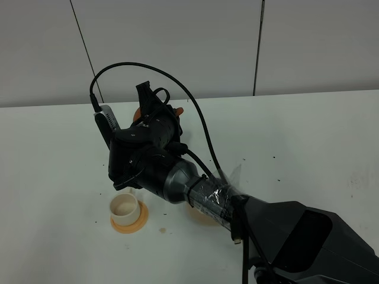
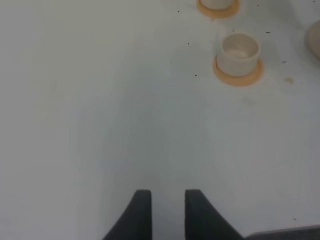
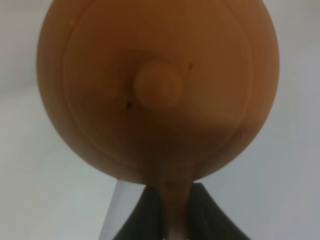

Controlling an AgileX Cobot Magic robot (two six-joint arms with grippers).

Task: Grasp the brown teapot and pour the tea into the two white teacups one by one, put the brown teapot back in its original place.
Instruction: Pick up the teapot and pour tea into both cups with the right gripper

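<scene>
The brown teapot [image 3: 159, 85] fills the right wrist view, seen from above with its knobbed lid. Its straight handle runs down between the two black fingers of my right gripper [image 3: 175, 215], which is shut on it. In the high view the right gripper [image 1: 159, 111] hides most of the teapot [image 1: 178, 111]. One white teacup [image 1: 124, 207] stands on an orange coaster [image 1: 128, 225]; the other is hidden under the arm there. The left wrist view shows both teacups [image 2: 239, 50] [image 2: 217, 3]. My left gripper [image 2: 168, 210] hangs over bare table, a narrow gap between its fingers, holding nothing.
A tan disc peeks out from under the right arm, which crosses the table from the lower right. A sliver of the tan disc [image 2: 315, 42] shows at the edge of the left wrist view. The white table [image 1: 308, 136] carries small dark specks.
</scene>
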